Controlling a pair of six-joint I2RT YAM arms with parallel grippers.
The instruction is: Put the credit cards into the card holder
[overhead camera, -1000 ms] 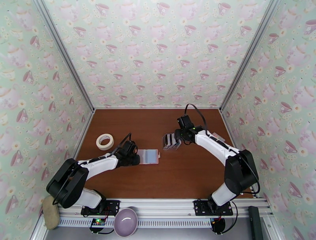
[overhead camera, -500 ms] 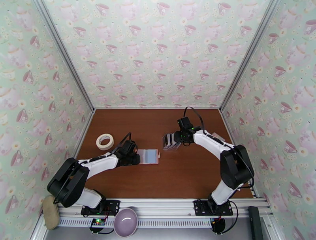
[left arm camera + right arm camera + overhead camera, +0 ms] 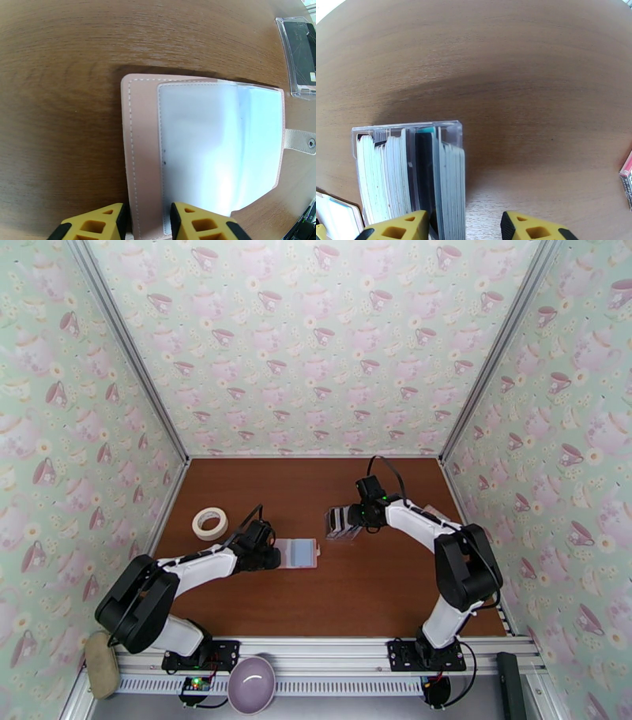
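**Item 1: card holder**
- Look: a pale pink folding case with white stitching round the edge. It lies open and flat, its clear, pale blue-grey sleeves facing up. The snap tab sticks out from the end away from my left arm.
- Place: on the table, a little left of centre, about midway between the near and far edges.
- Left gripper: I have it at the holder's end that faces the table's left edge. Its fingers stand apart by a narrow gap, and the pink margin of the cover runs through that gap. One finger is off the cover over bare wood and the other is over the sleeves. I cannot tell whether the tips press on the case.

**Item 2: credit cards**
- Look: thin cards standing on edge in a clear plastic box with two compartments. White ones fill one; a dark card and bluish-white ones fill the other.
- Place: about the centre of the table, just past the holder's tab end and a little toward the far edge. They are near the holder but not touching it.
- Right gripper: I have it at the box on the side toward the table's right edge, jaws apart. The dark and bluish bundle sits between the fingers, close to one, with open space before the other. Nothing is clamped.
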